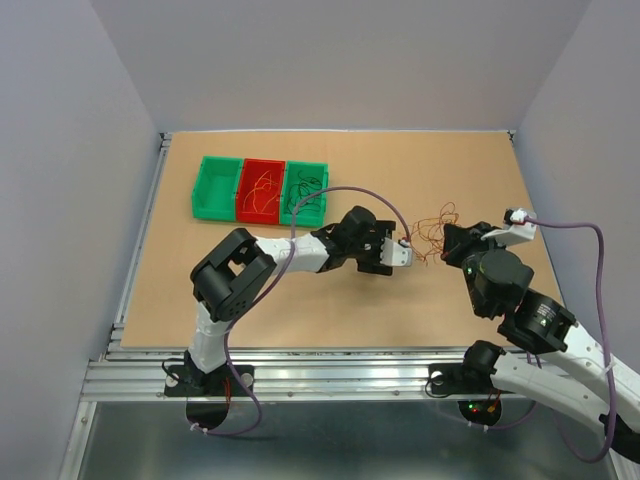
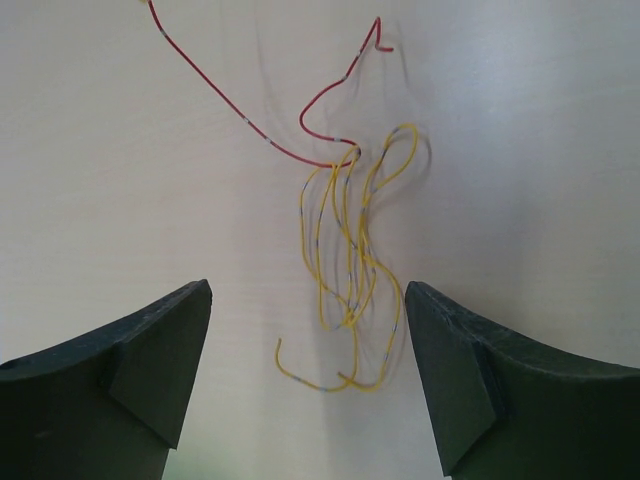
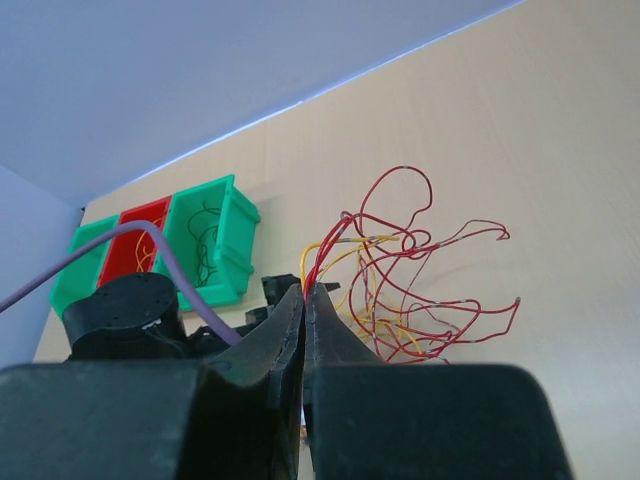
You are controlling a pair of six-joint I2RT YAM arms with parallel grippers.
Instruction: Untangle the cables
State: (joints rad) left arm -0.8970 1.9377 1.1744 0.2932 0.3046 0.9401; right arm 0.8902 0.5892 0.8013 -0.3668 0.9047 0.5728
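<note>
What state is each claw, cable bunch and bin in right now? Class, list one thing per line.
left claw, open, fingers either side of the yellow cables
right claw, shut on the tangled cables
tangled cables, red and yellow, knotted together, held at one end
yellow cables, looped together, not gripped
red bin, holds orange-yellow cables
right green bin, holds dark cables

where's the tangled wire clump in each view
Top external: wire clump right of centre, lower right of the bins.
Left wrist: centre, mostly yellow loops, inside the open left hand.
Right wrist: centre-right, red and yellow, rising from the shut right hand.
Shared landmark: the bins, also left in right wrist; absent from left wrist.
</note>
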